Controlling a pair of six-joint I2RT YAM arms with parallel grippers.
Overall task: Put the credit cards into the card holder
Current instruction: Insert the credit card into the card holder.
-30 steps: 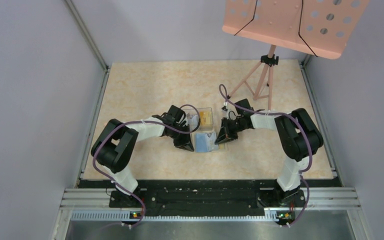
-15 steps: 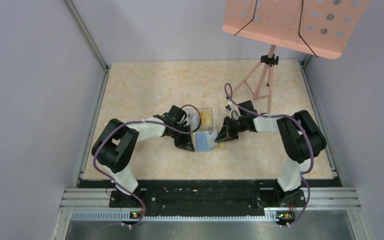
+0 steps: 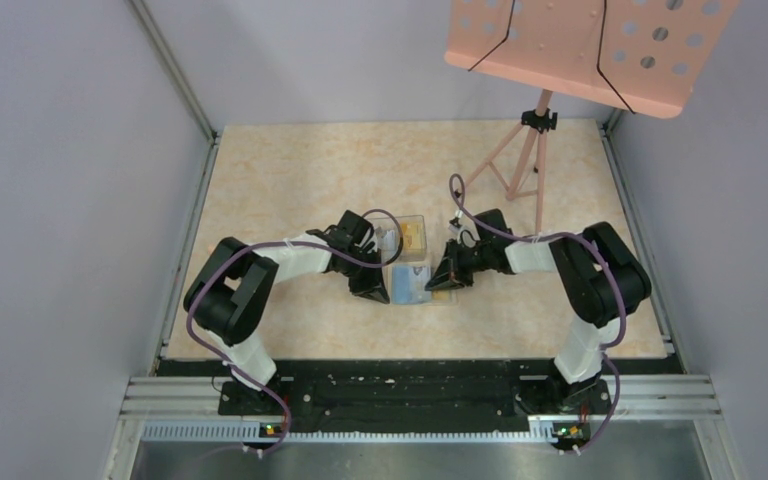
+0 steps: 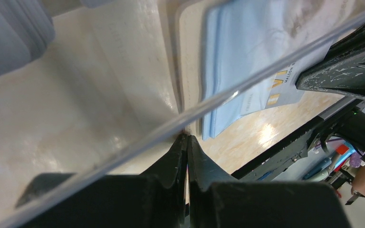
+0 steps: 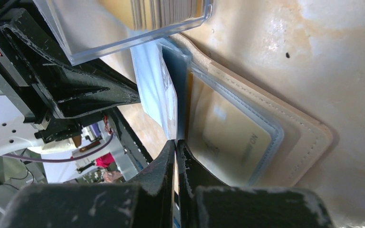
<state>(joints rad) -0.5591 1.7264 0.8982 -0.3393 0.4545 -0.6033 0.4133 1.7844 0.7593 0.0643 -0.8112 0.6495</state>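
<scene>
In the top view the holder (image 3: 412,286) is laid open at mid-frame between the left claw (image 3: 372,288) and the right claw (image 3: 448,279), below the box (image 3: 407,237). In the left wrist view the left claw is pinched shut, apparently on the holder's edge to steady it. In the right wrist view the right claw is closed on a card (image 5: 169,97) held edge-on toward the pockets.
</scene>
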